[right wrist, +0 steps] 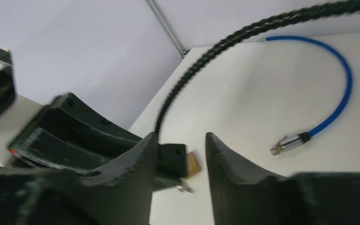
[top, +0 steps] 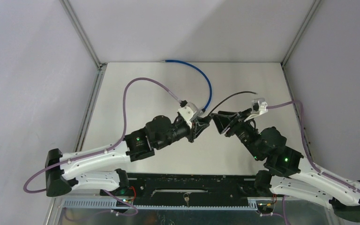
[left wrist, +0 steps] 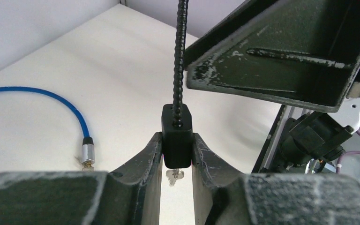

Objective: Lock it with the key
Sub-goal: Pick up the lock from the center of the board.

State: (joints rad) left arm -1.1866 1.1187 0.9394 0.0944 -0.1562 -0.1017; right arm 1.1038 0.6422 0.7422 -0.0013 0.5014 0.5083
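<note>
Over table (top: 136,89) | left end effector (left wrist: 176,143) clamps lock (left wrist: 176,123) (key (left wrist: 173,176) under) | right end effector (right wrist: 180,140) apart

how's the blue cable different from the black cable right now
The blue cable is smooth; the black cable is ribbed. The blue cable lies curved on the table; the black cable is held up off it. The blue cable's metal end is free; the black cable's end sits in the lock body clamped by the left gripper. Both are thin and flexible.
</note>
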